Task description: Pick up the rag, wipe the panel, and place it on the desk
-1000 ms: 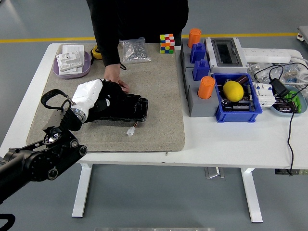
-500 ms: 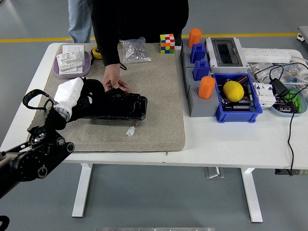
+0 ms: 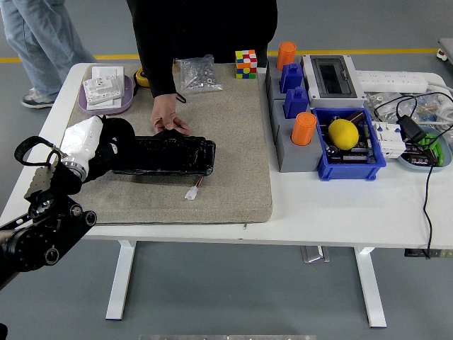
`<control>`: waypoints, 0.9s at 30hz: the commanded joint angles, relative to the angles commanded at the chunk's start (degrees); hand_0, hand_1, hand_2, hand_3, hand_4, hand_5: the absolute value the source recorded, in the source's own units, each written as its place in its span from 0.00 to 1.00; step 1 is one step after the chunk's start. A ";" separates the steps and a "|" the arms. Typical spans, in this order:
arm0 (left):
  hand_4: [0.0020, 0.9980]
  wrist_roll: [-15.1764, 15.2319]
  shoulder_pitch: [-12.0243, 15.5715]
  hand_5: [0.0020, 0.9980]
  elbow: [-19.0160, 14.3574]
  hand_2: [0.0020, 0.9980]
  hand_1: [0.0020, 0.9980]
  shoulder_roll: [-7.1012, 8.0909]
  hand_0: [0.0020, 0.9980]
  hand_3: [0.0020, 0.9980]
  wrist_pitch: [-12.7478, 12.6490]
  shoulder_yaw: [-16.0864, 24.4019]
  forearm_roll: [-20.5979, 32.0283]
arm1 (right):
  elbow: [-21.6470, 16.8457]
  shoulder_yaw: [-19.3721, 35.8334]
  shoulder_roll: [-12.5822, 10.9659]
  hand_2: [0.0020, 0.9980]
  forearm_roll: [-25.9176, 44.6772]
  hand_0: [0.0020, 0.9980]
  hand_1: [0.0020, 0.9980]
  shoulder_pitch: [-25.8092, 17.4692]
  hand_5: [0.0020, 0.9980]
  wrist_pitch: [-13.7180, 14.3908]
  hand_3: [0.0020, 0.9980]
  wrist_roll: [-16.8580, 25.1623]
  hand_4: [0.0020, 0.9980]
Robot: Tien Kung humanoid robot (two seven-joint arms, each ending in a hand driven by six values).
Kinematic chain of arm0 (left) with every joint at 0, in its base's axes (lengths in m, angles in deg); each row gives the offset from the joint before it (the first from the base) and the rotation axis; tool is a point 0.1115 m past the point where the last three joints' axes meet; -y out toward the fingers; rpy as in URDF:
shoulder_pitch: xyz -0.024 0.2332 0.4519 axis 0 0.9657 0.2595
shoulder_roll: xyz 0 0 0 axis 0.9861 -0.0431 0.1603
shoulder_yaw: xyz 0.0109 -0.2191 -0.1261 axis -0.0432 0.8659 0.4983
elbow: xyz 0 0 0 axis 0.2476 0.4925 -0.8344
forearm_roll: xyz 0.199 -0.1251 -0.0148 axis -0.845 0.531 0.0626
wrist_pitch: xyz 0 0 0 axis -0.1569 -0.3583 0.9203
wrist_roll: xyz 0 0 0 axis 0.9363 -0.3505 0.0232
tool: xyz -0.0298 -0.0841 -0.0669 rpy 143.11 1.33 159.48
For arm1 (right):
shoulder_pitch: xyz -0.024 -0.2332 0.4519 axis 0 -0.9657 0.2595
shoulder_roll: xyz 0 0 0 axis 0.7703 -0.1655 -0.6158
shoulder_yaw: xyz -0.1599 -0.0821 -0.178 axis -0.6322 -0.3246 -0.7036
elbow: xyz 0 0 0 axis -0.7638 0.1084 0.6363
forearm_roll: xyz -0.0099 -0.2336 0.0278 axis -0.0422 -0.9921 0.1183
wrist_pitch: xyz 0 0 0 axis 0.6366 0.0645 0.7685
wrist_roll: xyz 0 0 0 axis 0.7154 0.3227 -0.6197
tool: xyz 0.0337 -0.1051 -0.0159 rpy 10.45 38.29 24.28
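Left hand point(image 3: 112, 145), black, at centre left of the frame, fingers curled over a black rag point(image 3: 81, 139) and pressing it at the left end of the black panel point(image 3: 164, 156); over the last second hand and rag have travelled leftward along the panel from near its middle to its end, which suggests a wiping stroke is finishing and that setting the rag on the desk comes next. Right hand: not in view. Panel: one, lying lengthwise on the tan mat point(image 3: 233, 142), steadied at its upper edge by a person's hand point(image 3: 168, 120) from the far side; a second person's legs have come into the upper left corner. Small white connector point(image 3: 192, 193): one, just below the panel. Orange cups point(image 3: 303, 128): two, right of centre. Blue blocks point(image 3: 296, 102): two. Lemon point(image 3: 343, 133): one, in a blue bin point(image 3: 322, 152). Colour cube point(image 3: 245, 64): one, upper centre. Bag of hardware point(image 3: 197, 74): one. Purple tray point(image 3: 102, 108) with white switch plates: one, upper left.
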 joint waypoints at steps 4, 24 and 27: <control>0.00 -0.14 0.61 0.00 -0.07 0.57 0.21 0.35 0.28 0.42 -0.42 1.53 -0.85 | -0.03 -0.11 -0.03 0.68 0.05 0.71 0.59 0.00 0.63 0.09 0.63 0.04 1.00; 0.00 1.28 3.65 0.00 1.10 0.57 0.21 1.97 0.28 0.43 -1.89 5.89 -1.39 | -0.41 -0.25 -0.02 0.68 0.00 0.70 0.59 -0.39 0.63 0.40 0.63 -0.13 1.00; 0.00 2.14 3.91 0.00 2.03 0.58 0.26 2.14 0.29 0.45 -2.30 5.67 -0.76 | -0.48 -0.35 0.01 0.68 0.05 0.70 0.59 -0.39 0.63 0.48 0.63 -0.11 1.00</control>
